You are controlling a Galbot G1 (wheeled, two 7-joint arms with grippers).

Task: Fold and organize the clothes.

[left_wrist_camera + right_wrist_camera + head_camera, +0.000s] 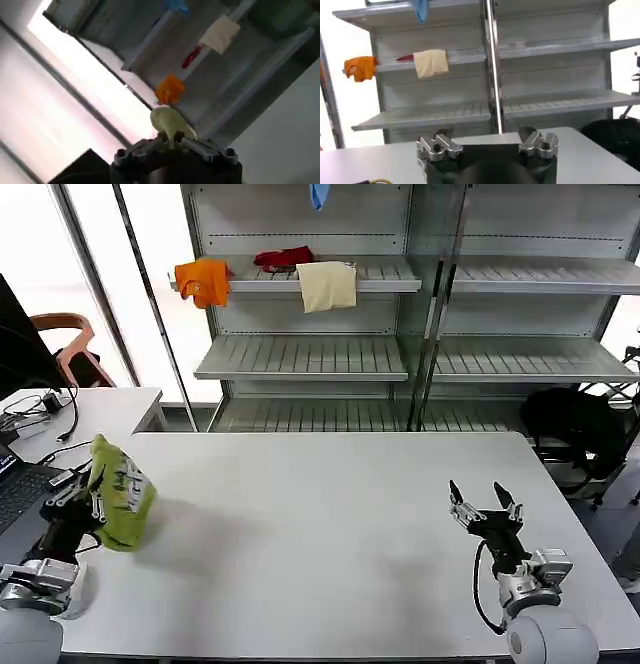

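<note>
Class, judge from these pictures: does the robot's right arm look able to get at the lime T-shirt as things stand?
Probably not without help. The lime T-shirt hangs bunched in the left gripper at the table's far left edge, while the open right gripper sits at the far right. Nothing lies between them on the table; only the distance counts against it.

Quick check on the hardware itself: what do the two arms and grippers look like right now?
Both arms end in silver-grey wrist housings with rounded grey joint casings. The right gripper has black pointed fingers with metallic brackets and a black cable looping beside its wrist. The left gripper is likewise black with silver fittings.
</note>
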